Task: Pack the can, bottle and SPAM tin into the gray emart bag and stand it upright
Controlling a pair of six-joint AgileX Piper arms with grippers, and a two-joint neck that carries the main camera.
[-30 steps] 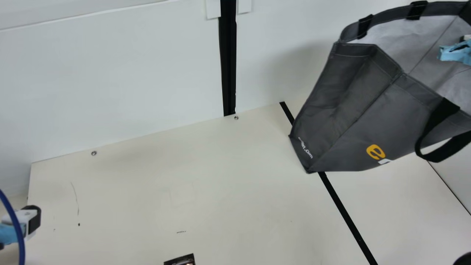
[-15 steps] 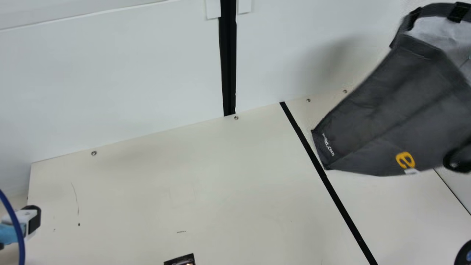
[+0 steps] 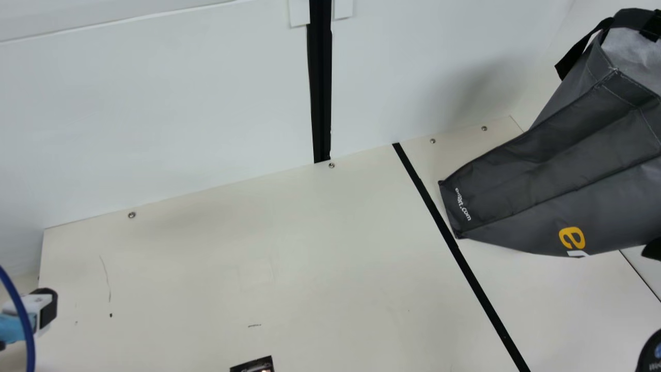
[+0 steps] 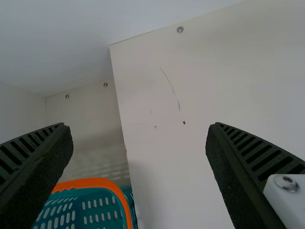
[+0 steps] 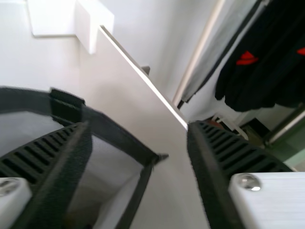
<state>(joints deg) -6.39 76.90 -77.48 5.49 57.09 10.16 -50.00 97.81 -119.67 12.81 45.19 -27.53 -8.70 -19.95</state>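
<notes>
Main view, nearest: corner of dark packet (image 3: 255, 366) at bottom edge; rounded black thing (image 3: 651, 359) in right-hand corner, can't tell what. My left tool (image 3: 49, 309) at left edge, spread wide. Farther, gray emart bag (image 3: 542, 181) tilted over surface (image 3: 310, 258), base corner at black strip (image 3: 489, 305). Right wrist view: my right tool (image 5: 139, 128) wide too, bag rim just beyond. Farthest, dark clothes (image 5: 274, 62).

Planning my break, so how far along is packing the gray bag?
The gray bag is open at the top; whether it's packed, I can't tell. Nothing looks gripped: the right gripper is open near the rim, the left gripper open too. The bag leans, so standing it upright remains.
</notes>
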